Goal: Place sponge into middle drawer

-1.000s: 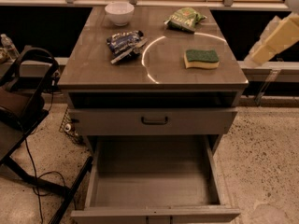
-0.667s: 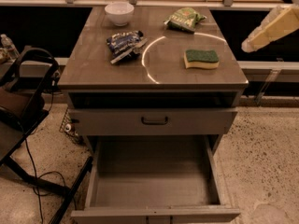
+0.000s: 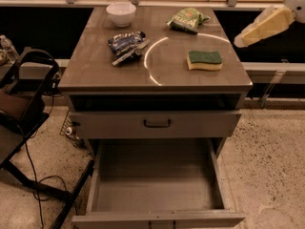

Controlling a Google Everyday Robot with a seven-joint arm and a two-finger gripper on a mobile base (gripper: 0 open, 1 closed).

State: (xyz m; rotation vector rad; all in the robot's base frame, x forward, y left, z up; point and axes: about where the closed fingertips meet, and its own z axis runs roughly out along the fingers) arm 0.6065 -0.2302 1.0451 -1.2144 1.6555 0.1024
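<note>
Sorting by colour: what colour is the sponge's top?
Sponge top dark green, camera view; tool hovers upper right.

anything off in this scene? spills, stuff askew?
Nothing stands out. Green-and-yellow rectangular sponge lies flat on the brown tabletop, white bowl upright, nothing spilled. Crumpled dark blue snack bag sits slightly askew. Wide grey metal drawer is pulled out. Pale gripper hangs beyond the table's right edge, apart from the sponge.

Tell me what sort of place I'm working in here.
Likely an office kitchen or break area: a drawer cabinet topped with a sponge, white bowl and green snack bag, its middle drawer pulled open. The gripper hangs upper right, off the cabinet's edge.
</note>
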